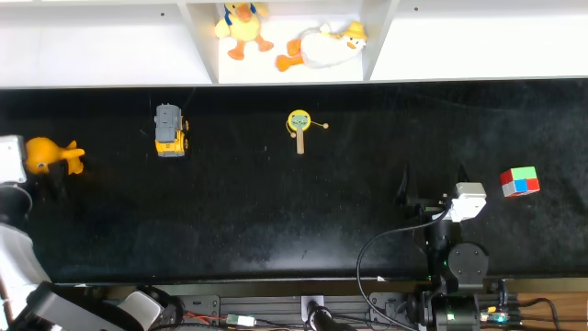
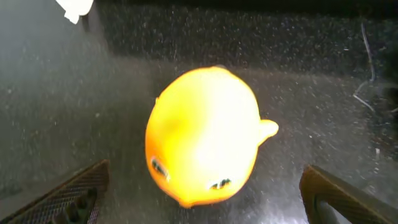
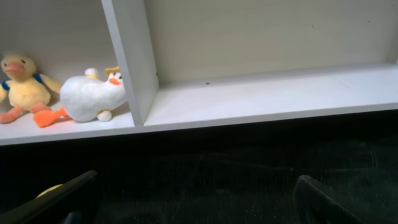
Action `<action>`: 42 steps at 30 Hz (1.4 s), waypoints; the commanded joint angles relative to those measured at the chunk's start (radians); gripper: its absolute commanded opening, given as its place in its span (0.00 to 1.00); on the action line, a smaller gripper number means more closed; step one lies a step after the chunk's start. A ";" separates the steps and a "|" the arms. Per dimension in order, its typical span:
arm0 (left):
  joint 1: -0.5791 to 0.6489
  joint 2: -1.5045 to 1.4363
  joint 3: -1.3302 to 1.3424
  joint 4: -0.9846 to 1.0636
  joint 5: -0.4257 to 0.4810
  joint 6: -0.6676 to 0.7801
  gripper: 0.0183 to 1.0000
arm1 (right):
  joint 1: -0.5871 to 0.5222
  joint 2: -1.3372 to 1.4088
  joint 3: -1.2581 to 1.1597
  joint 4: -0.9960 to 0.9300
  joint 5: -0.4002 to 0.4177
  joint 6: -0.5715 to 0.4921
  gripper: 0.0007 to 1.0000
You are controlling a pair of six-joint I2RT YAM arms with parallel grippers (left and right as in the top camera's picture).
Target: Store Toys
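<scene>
left gripper (image 2: 205,169) wide over the orange toy (image 2: 202,140)
it lies at the table's (image 1: 276,211) far left, between the spread fingers (image 2: 81,194), ungripped. looks light, smooth, rounded, likely slippery: pinch across the body's middle, not the small nub (image 2: 268,129). right gripper (image 3: 198,186) gapes too, facing the shelf (image 3: 261,93).

You have two plush birds: one yellow duck (image 1: 243,26), one white duck (image 1: 322,46). You also have one orange toy (image 1: 50,154), one truck (image 1: 170,130), one rattle (image 1: 299,124) and one cube (image 1: 519,181).
</scene>
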State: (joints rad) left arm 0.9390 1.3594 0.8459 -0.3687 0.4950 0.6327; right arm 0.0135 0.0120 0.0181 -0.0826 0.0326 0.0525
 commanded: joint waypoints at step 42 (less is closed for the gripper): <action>-0.050 -0.033 0.019 0.092 -0.062 -0.177 0.13 | -0.001 -0.008 -0.013 0.005 -0.002 0.004 1.00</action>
State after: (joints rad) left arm 0.8898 1.4044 0.8459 -0.2764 0.4141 0.5316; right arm 0.0139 0.0120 0.0181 -0.0826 0.0330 0.0521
